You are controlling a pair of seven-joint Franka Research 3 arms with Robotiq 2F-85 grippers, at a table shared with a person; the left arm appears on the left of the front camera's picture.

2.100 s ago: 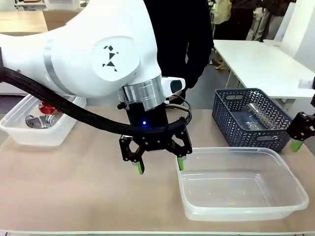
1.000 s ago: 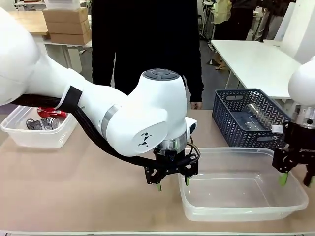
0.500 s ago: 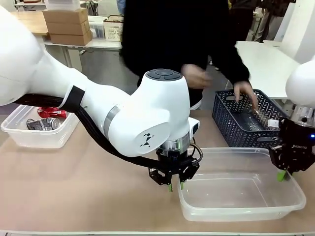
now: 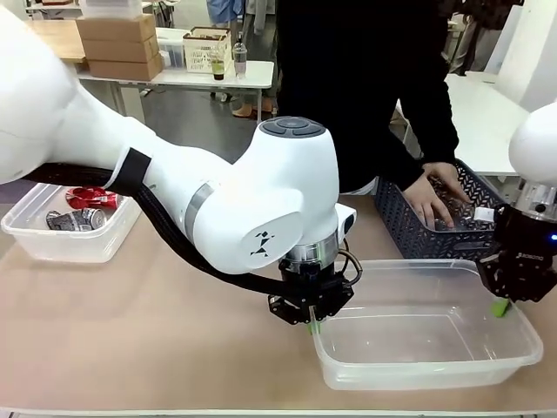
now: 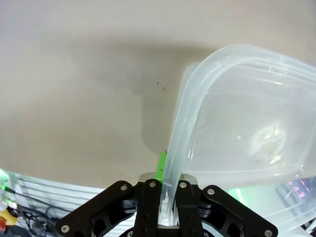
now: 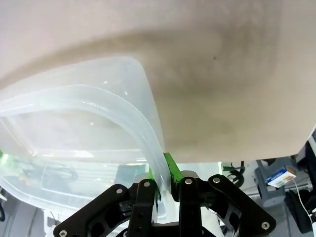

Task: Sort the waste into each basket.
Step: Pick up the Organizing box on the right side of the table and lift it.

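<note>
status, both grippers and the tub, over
Left gripper shut on empty tub's left rim. Right gripper shut on its right rim. Person's hand in the mesh basket behind, apart from both arms.

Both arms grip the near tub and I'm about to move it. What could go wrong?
1. The left gripper and right gripper each pinch the thin rim of the empty clear tub at opposite ends; uneven motion could twist it or let it slip.
2. The person's hand is in the mesh basket, close to the right arm; a lift or swing might hit it.
</note>
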